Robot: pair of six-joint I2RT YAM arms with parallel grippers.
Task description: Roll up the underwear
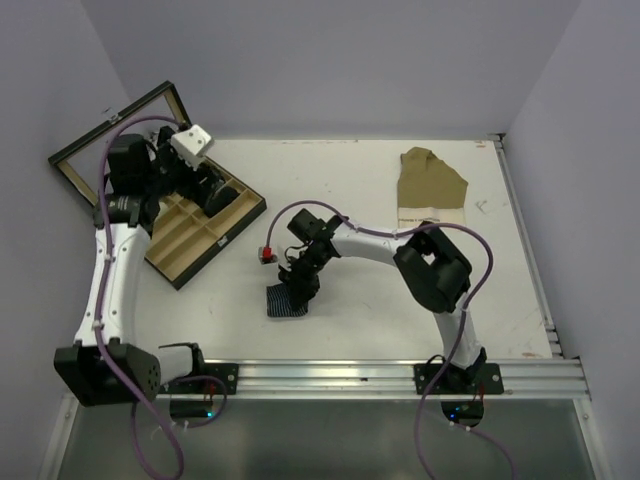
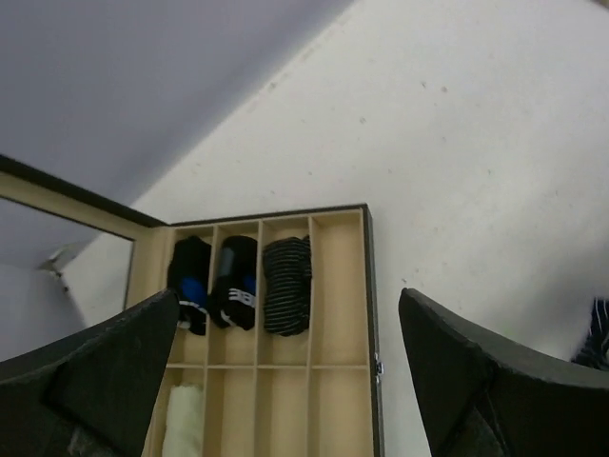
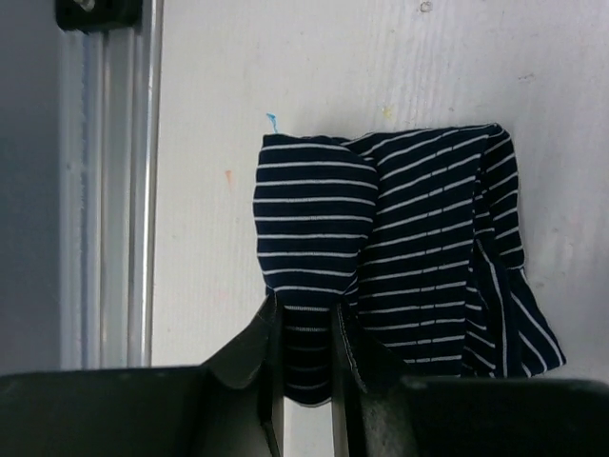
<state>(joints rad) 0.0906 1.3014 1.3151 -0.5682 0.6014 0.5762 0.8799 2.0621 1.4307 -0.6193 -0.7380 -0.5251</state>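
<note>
The striped underwear (image 3: 419, 228) is lying flat on the bench (image 1: 360, 180), towards its near edge and a little left of the middle, a short way in from the metal rail (image 3: 109, 190) that is running along that edge. One side of the cloth is sitting folded over the rest, making a thicker double layer. The right claw (image 3: 304, 307) is reaching down onto that folded part and is clenched on it: its two fingers (image 3: 269, 328) are standing close together with a ridge of striped fabric pinched between them.

The left claw (image 2: 290, 295) is hanging released, its fingers spread wide, above the wooden divider box (image 1: 190, 250) at the left edge of the bench (the lid is standing open toward the far-left corner). Three rolls are sitting side by side in neighbouring compartments of one row: a black-and-blue roll (image 2: 190, 281), a black roll with white lettering (image 2: 236, 281) and a striped roll (image 2: 287, 284). The fourth compartment of that row is showing bare wood. A cream roll (image 2: 186, 419) is lying in the next row.

A tan garment (image 1: 430, 180) is lying spread out near the far-right corner, well apart from both claws.
</note>
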